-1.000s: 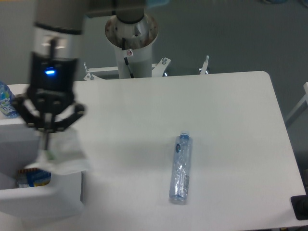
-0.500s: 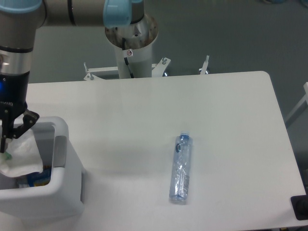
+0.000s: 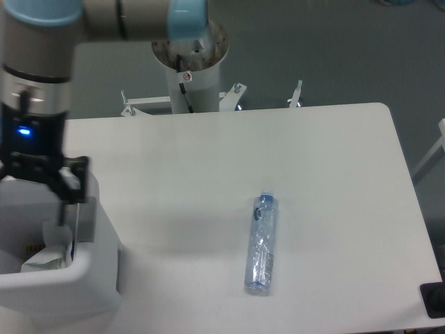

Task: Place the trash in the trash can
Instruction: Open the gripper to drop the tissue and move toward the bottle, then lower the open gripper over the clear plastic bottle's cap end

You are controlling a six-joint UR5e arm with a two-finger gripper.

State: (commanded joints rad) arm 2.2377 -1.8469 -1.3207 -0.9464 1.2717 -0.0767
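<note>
This looks like a robot lab. A big robot arm (image 3: 42, 69) stands on a round metal post (image 3: 189, 59) bolted behind a plain white table (image 3: 313, 174). The floor (image 3: 334, 49) is bare and grey. A small blue light (image 3: 25, 131) glows on the arm.

Grey arm (image 3: 42, 49), light-blue joint caps

You see a white napkin (image 3: 43, 259) in a white trash can (image 3: 76, 292) with a grey panel, a clear bottle (image 3: 261, 243) with bluish cap on the white tabletop (image 3: 313, 174), and a black hand (image 3: 49, 209) lit blue.
</note>
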